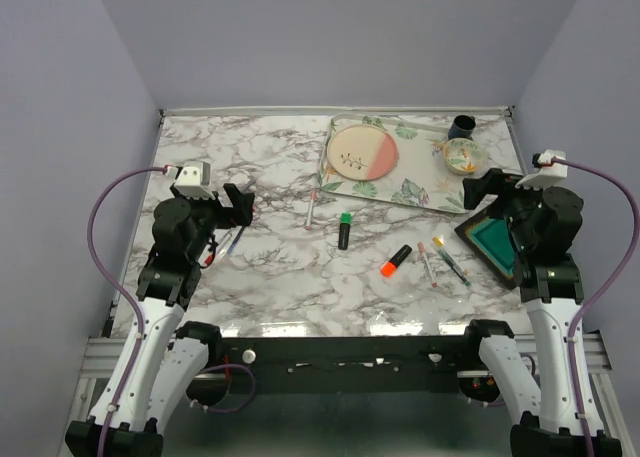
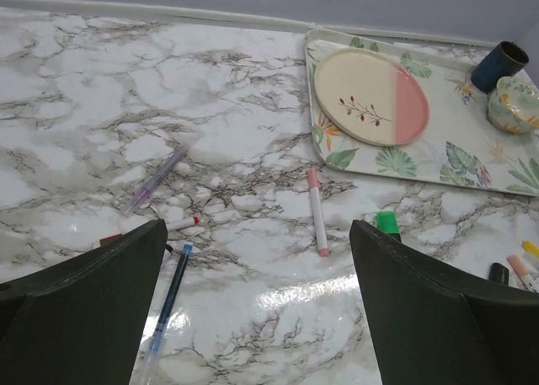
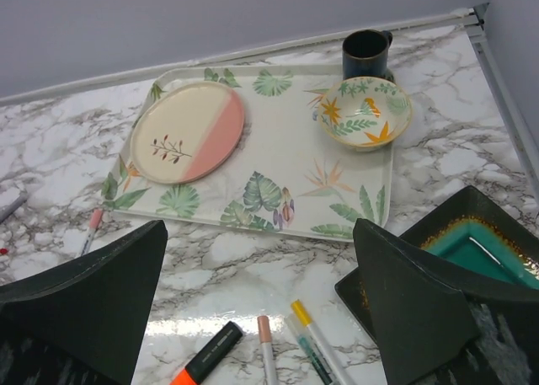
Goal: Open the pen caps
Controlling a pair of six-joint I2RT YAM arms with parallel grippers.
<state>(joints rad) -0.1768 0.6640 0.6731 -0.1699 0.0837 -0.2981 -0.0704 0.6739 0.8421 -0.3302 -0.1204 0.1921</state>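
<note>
Capped pens lie on the marble table. A green cap (image 1: pixel 345 218) tops a black highlighter at the centre and shows in the left wrist view (image 2: pixel 387 222). An orange cap (image 1: pixel 388 269) tops another highlighter (image 3: pixel 206 358). To its right lie thin pens with a pink cap (image 3: pixel 264 326) and a yellow cap (image 3: pixel 301 309). A white pen with a pink cap (image 2: pixel 316 210) lies near the tray. A red-capped pen (image 2: pixel 181 224) and a blue pen (image 2: pixel 173 292) lie by my left gripper (image 2: pixel 257 230). It is open and empty above the table. My right gripper (image 3: pixel 261 233) is open and empty too.
A leaf-patterned tray (image 1: pixel 415 190) at the back right holds a pink and cream plate (image 1: pixel 362 152), a patterned bowl (image 1: pixel 464 157) and a dark mug (image 1: pixel 462 127). A black and teal square dish (image 1: pixel 492 239) lies under my right gripper. A purple pen (image 2: pixel 156 180) lies on the left.
</note>
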